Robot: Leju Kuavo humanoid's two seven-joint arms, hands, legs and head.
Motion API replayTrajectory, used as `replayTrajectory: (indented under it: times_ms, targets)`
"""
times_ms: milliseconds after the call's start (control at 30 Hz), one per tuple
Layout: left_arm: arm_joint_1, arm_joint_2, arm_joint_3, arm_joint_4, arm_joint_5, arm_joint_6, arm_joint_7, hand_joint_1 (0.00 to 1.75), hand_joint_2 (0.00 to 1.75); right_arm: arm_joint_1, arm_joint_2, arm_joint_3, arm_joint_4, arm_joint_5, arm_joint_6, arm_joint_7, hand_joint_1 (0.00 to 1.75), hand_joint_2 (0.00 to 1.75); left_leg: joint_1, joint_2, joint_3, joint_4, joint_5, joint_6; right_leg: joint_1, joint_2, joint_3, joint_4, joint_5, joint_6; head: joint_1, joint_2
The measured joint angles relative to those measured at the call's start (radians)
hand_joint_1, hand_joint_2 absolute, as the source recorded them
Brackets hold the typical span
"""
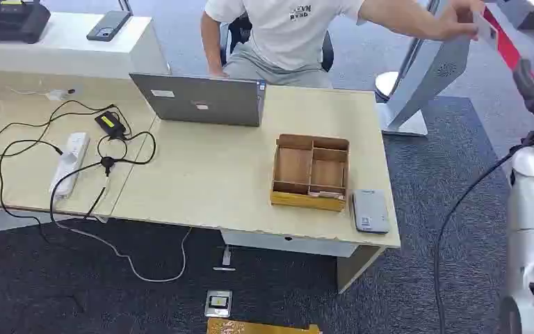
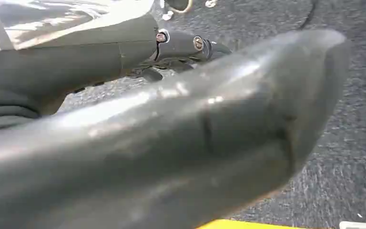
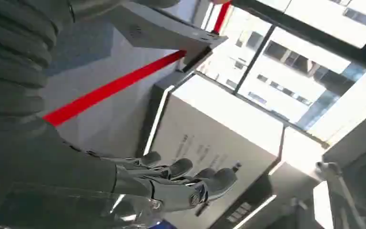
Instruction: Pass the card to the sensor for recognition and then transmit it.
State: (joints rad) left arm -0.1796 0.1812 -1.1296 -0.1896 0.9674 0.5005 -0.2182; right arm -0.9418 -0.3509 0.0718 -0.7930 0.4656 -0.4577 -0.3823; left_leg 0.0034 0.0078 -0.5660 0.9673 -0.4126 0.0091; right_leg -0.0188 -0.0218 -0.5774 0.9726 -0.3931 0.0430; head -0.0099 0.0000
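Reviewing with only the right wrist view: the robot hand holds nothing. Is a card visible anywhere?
Observer: Head view: a person's hand holds a small white card, apparently, at the tilted grey kiosk panel.
Reviewer: Any sensor on the desk?
Observer: A flat grey reader device lies on the pale wooden desk beside a compartmented wooden box.
Reviewer: The left robot hand?
Observer: Left wrist view: over dark carpet; open or shut, I cannot tell.

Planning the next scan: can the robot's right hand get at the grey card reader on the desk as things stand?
Probably yes. The card reader lies uncovered at the desk corner nearest the right arm, with only the wooden tray beside it. The right hand is raised, fingers extended and holding nothing.
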Motion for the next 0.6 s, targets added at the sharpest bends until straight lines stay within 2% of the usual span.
replayTrajectory:
  times_ms: [67,200,600]
  targets:
    - [-0.001,0.006,-0.009,0.000,-0.009,-0.007,-0.003,0.00,0.00,-0.076,0.016,0.068,0.045,0.065,0.017,-0.004,0.00,1.75,0.000,0.000,0.000,0.000,0.000,-0.001,0.000,0.000,-0.001,0.000,0.000,0.000,-0.002,0.000]
    - [-0.001,0.010,-0.022,0.000,-0.013,-0.011,-0.002,0.00,0.00,-0.157,0.043,0.159,0.101,0.107,0.030,0.008,0.00,1.75,0.001,-0.004,-0.001,0.000,0.001,-0.001,0.002,-0.002,-0.001,0.000,0.000,0.000,-0.001,0.000]
    - [-0.001,0.019,-0.048,0.000,-0.013,-0.016,0.005,0.00,0.00,-0.257,0.122,0.343,0.268,0.206,0.072,0.081,0.00,1.75,0.001,-0.004,-0.001,0.000,0.001,-0.001,0.002,-0.002,-0.001,0.000,0.000,0.000,-0.001,0.000]
